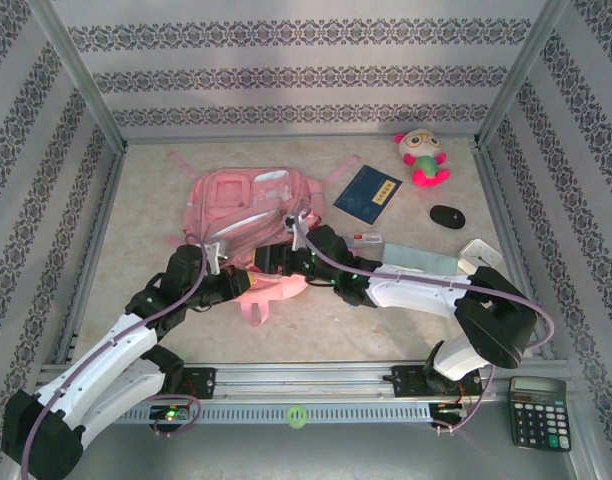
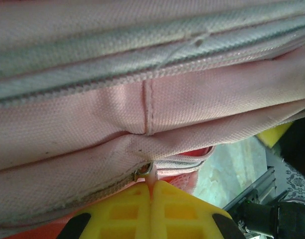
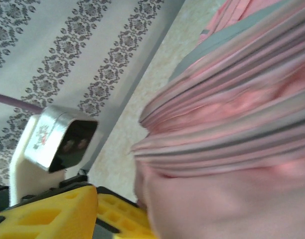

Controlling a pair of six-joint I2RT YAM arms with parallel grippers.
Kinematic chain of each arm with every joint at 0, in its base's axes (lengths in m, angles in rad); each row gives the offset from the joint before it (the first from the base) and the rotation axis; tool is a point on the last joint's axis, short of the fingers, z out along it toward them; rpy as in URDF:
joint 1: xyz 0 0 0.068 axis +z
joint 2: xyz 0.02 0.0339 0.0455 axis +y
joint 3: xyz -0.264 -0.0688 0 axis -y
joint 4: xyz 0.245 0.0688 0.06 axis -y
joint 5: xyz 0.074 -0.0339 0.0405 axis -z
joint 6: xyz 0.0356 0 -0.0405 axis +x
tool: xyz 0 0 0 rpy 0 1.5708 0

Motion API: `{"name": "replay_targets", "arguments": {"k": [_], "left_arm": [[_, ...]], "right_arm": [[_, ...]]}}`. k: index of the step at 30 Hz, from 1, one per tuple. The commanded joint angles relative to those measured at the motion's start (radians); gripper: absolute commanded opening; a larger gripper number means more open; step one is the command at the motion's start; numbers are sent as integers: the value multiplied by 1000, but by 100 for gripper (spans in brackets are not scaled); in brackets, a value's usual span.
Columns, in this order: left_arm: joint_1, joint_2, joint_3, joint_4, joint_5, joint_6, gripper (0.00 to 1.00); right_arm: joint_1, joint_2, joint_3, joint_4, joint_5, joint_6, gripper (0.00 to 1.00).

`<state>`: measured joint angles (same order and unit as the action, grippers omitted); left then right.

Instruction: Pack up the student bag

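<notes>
A big pink fabric backpack [image 1: 248, 205] lies on the pale table top [image 1: 386, 335], a bit left of the middle. Just right of it lies a flat blue book [image 1: 367, 193]. Farther right, at the back, sits a round plush toy [image 1: 422, 156]. A black oval mouse [image 1: 447, 216] lies in front of the toy. A dark plastic calculator [image 1: 538, 411] lies at the front right corner.

The left arm [image 1: 116, 350] and right arm [image 1: 416, 290] lay across the bag's [image 1: 248, 200] near edge in the top view, hiding it. The right arm also covered part of a grey flat item [image 1: 426, 262] and a white one [image 1: 481, 252]. At the left wrist, the zip pull [image 2: 144, 173] was half lost between the closed tips of the left end effector [image 2: 151, 183], itself cut off below. At the right wrist the bag was blurred and hid one finger of the right end effector [image 3: 100, 196], so its opening could not be judged. The book's [image 1: 367, 194] label was too small to read.
</notes>
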<state>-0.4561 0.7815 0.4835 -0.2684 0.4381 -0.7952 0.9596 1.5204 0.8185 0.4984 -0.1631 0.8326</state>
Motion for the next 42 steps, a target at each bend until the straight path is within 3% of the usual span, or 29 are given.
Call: {"name": "replay_targets", "arguments": {"k": [1, 4, 8, 9, 11, 12, 22, 31, 42], "left_arm": [[13, 8, -2, 123, 52, -12, 0], [11, 7, -1, 123, 47, -12, 0], [13, -5, -3, 114, 25, -9, 0], [13, -7, -4, 109, 11, -15, 3], [15, -9, -12, 120, -8, -33, 20], [15, -7, -15, 131, -13, -45, 25], [13, 56, 25, 58, -29, -19, 38], [13, 37, 82, -185, -205, 10, 41], [13, 101, 93, -150, -175, 21, 17]], "right_arm": [[24, 33, -17, 214, 108, 99, 58], [25, 66, 12, 234, 150, 107, 49], [30, 87, 39, 244, 162, 113, 23], [35, 87, 40, 244, 167, 122, 18], [50, 79, 36, 244, 199, 141, 10], [56, 75, 33, 243, 215, 151, 9], [104, 50, 70, 188, 327, 188, 3], [138, -16, 139, 8, 413, 145, 0], [168, -23, 207, -87, 452, 97, 0]]}}
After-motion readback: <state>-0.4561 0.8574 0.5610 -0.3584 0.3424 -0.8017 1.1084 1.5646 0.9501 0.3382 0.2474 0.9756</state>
